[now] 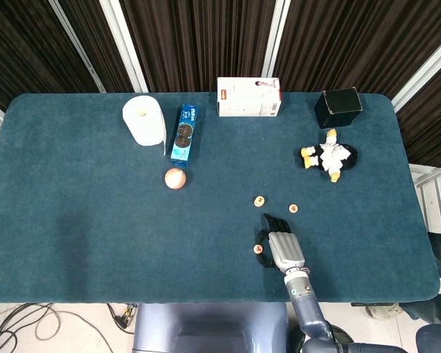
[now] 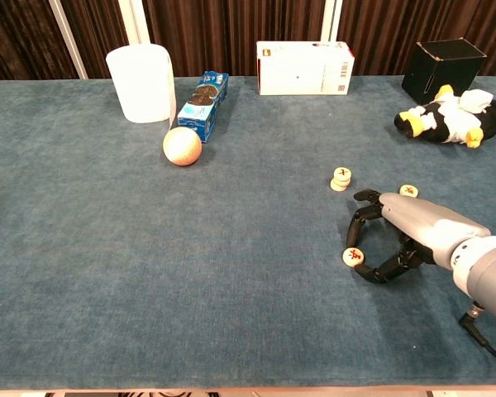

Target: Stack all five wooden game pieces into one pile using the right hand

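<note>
A short pile of round wooden pieces point(image 2: 341, 179) stands mid-table, seen from above as one disc point(image 1: 259, 199). A single piece point(image 2: 408, 191) lies flat to the pile's right point(image 1: 293, 209). Another single piece point(image 2: 353, 258), red mark up, lies flat on the cloth nearer the front edge point(image 1: 258, 249). My right hand point(image 2: 394, 234) arches over the table just right of this piece point(image 1: 281, 245). Its dark fingertips point(image 2: 357, 236) curl down around the piece, one above it and the thumb below. I see no lift; the piece rests on the table. Of my left hand only a dark fingertip shows, at the left edge.
Along the back stand a white paper roll point(image 2: 140, 83), a blue biscuit pack point(image 2: 203, 105), a white box point(image 2: 304, 68) and a black box point(image 2: 443, 69). An orange ball point(image 2: 182, 145) lies left of centre, and a plush penguin point(image 2: 450, 118) at the right. The table's front edge point(image 1: 206, 300) is near.
</note>
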You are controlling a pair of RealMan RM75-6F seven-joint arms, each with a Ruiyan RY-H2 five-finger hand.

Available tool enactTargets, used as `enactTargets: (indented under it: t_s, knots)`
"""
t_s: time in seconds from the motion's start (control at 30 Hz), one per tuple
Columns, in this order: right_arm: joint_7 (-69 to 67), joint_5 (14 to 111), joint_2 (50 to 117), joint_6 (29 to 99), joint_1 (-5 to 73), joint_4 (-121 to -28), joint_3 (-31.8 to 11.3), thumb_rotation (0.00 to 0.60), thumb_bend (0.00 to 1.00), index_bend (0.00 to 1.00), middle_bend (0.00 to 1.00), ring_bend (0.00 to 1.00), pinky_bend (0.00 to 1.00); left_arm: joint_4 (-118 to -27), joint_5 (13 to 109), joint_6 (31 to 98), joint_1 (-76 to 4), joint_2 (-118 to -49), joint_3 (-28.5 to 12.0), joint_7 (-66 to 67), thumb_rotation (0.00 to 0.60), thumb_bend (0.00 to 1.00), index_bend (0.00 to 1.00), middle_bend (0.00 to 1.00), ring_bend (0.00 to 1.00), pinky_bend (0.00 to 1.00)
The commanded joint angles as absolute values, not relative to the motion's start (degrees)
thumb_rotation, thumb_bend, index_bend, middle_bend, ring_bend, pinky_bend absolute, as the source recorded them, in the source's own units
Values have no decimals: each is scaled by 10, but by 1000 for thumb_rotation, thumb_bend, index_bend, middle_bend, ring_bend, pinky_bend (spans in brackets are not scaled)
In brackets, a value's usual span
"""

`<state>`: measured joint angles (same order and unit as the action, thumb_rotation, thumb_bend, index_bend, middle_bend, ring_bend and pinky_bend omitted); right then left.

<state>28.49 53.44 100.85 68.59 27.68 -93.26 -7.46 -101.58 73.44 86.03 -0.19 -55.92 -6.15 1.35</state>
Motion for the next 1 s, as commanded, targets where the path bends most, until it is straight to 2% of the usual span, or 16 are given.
enactTargets:
  t_s: [0.03,0.7,1.0]
  knots:
    - [286,534,1009,685,277,-931,-75,600,407,472,0,0,0,-1016,734,860,-2,-559,-61,14,600,109,13,0,0,0]
    - [287,530,1011,677,277,-931,-80,600,407,474,0,0,0,-1016,735,860,-2,-559,-61,13,600,109,13,0,0,0]
    - [287,527,1009,679,278,-939,-85,600,407,521,0,0,0,-1017,735,859,-2,-557,-61,11,600,109,13,0,0,0]
